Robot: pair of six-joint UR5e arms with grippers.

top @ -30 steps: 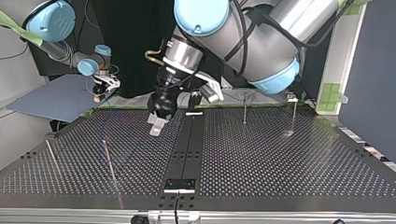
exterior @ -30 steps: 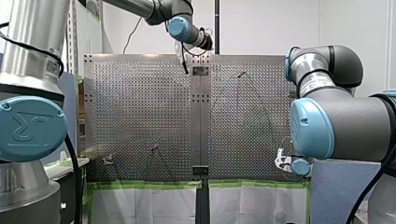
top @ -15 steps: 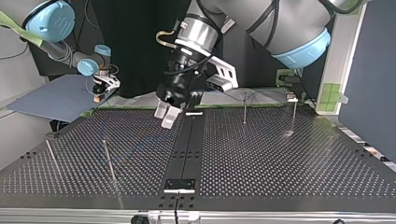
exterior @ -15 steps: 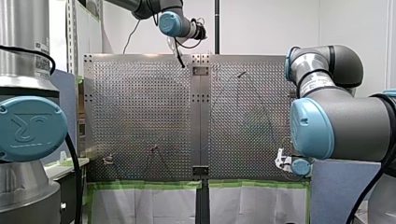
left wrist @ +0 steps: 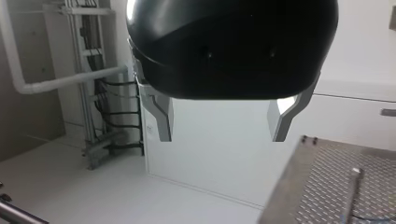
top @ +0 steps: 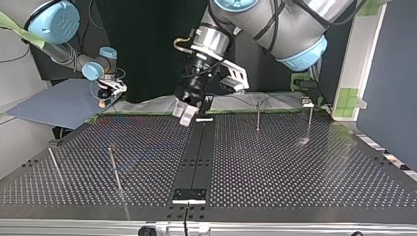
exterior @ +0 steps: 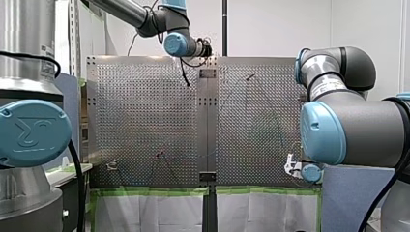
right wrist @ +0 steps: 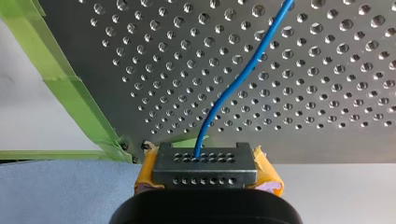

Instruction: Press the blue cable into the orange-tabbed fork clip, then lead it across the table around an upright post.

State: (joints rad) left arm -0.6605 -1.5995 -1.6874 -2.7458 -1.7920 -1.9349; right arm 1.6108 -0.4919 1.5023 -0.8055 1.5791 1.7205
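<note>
While pinching the blue cable (right wrist: pixel 232 89) in the right gripper (right wrist: pixel 205 161) just off the desk (right wrist: pixel 327 70) edge, holds the left gripper (left wrist: pixel 223 123) wide, empty, raised; may miss the slack cable or snag an upright post (top: pixel 257 116)

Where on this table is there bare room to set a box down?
Barest: the top view's right half, between the centre strip, the near edge and the two far posts. Crowded: the far edge under my left claw, and the left half, with two rods and the blue cable from my right claw.
</note>
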